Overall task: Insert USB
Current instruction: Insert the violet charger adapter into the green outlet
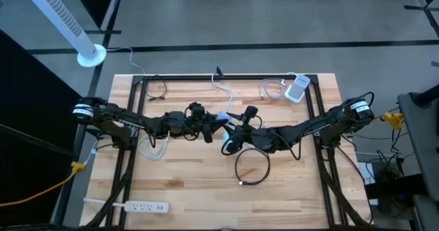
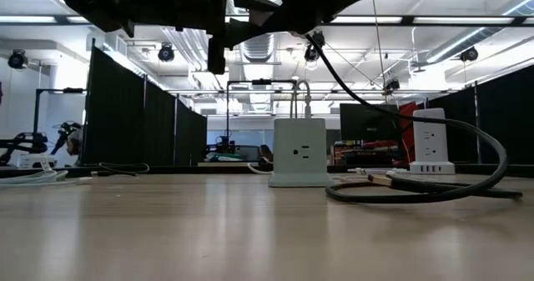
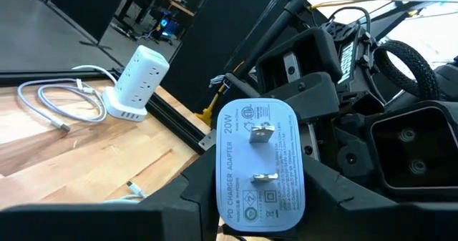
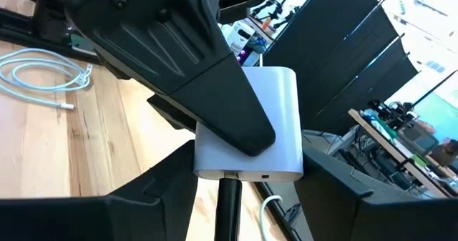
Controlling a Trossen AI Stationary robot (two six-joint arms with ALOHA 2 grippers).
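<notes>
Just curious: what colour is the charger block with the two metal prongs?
Pale bluish-white charger block, clearest in the left wrist view.

Bright overhead light, backlit low view

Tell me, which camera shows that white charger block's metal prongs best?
The left wrist view: the charger faces it, both prongs plain, held by the left gripper. The right wrist view shows only its port side. From above it's a small pale patch; the low view hides it.
</notes>
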